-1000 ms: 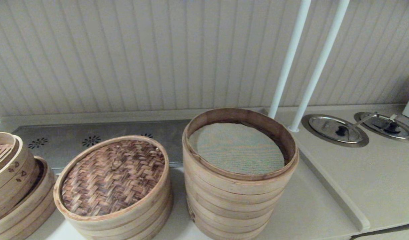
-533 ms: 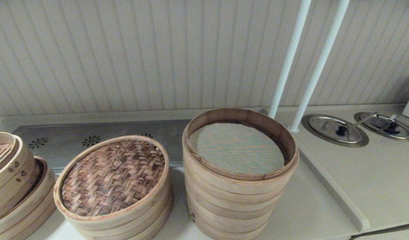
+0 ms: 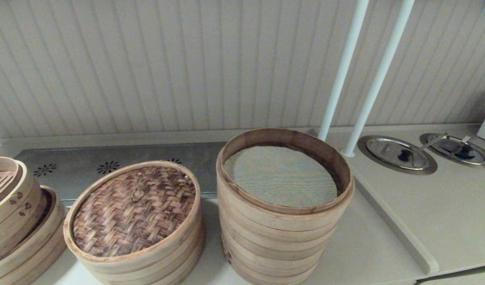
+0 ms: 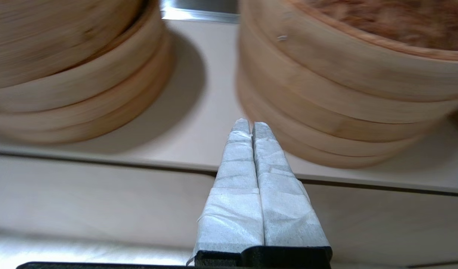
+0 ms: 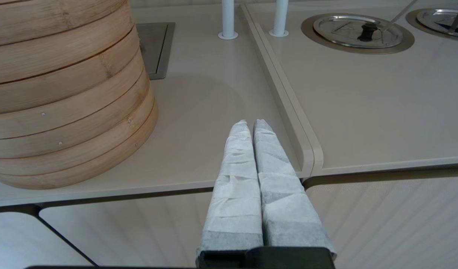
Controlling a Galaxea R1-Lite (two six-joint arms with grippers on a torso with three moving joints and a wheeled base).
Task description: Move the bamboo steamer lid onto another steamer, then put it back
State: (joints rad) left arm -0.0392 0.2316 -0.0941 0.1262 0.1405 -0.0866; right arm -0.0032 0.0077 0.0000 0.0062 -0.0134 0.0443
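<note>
Brown herringbone-woven bamboo steamer lid [image 3: 133, 209] sits on our short steamer; left gripper [image 4: 250, 125] and right gripper [image 5: 250, 125] closed, empty, at desk [image 5: 214, 112] edge.

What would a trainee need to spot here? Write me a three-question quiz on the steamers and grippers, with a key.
1. True or false: the bamboo steamer lid already sits on the tall steamer.
2. What covers the open top of the tall steamer? A) a woven lid B) a greenish-grey mesh liner C) a steel pot lid
3. Fill in: both the left gripper and the right gripper have their fingers ____ and hold nothing.

Key
1. False; the lid rests on the short steamer to the left of the tall steamer.
2. B
3. Shut; each hangs in front of the counter edge, away from the steamers.
</note>
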